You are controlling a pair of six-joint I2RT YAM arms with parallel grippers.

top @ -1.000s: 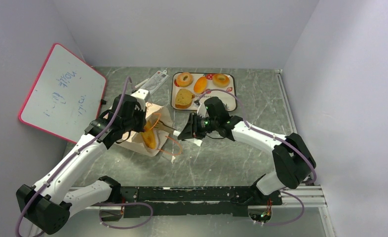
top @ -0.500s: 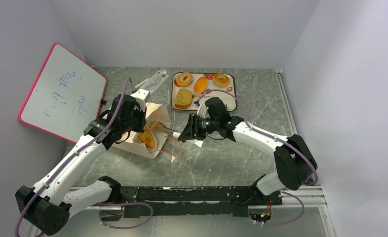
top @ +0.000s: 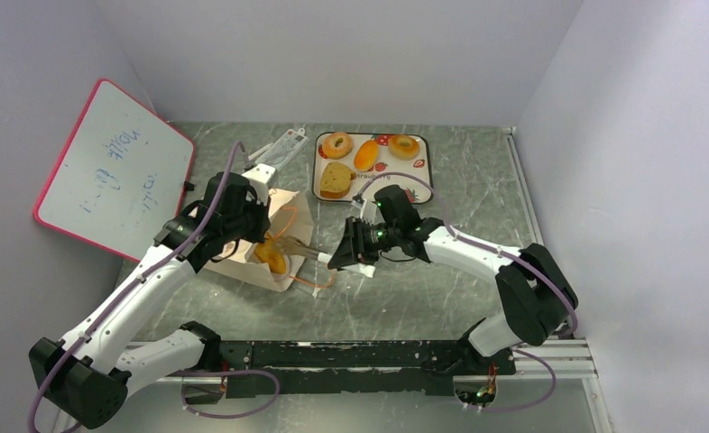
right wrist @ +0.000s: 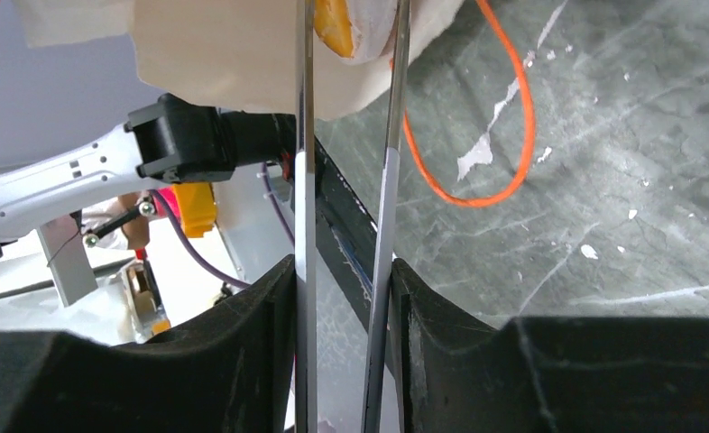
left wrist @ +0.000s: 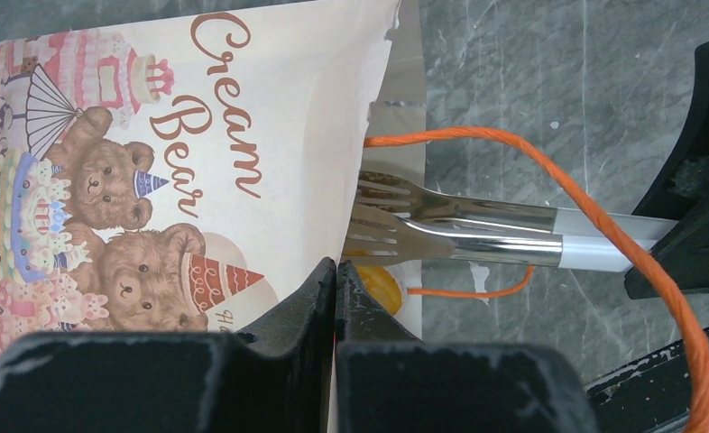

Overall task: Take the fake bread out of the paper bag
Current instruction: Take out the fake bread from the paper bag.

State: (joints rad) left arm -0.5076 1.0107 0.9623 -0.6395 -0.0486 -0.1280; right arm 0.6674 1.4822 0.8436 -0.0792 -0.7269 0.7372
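Moved: right gripper (top: 342, 256) toward frame left; jaws clamp tongs (left wrist: 477, 236) at fake bread (left wrist: 380, 287);
Left gripper (left wrist: 336, 275): jaws pinch paper bag (left wrist: 270, 108)

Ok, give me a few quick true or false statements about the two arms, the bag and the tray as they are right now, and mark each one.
1. The right fingers hold metal tongs. True.
2. The tray is bare. False: four pastries sit on it.
3. The left fingers are shut on the edge of the paper bag. True.
4. The paper bag stands upright. False: it lies on its side on the table, mouth toward the tongs.
5. A piece of fake bread lies at the bag's mouth, by the tong tips. True.
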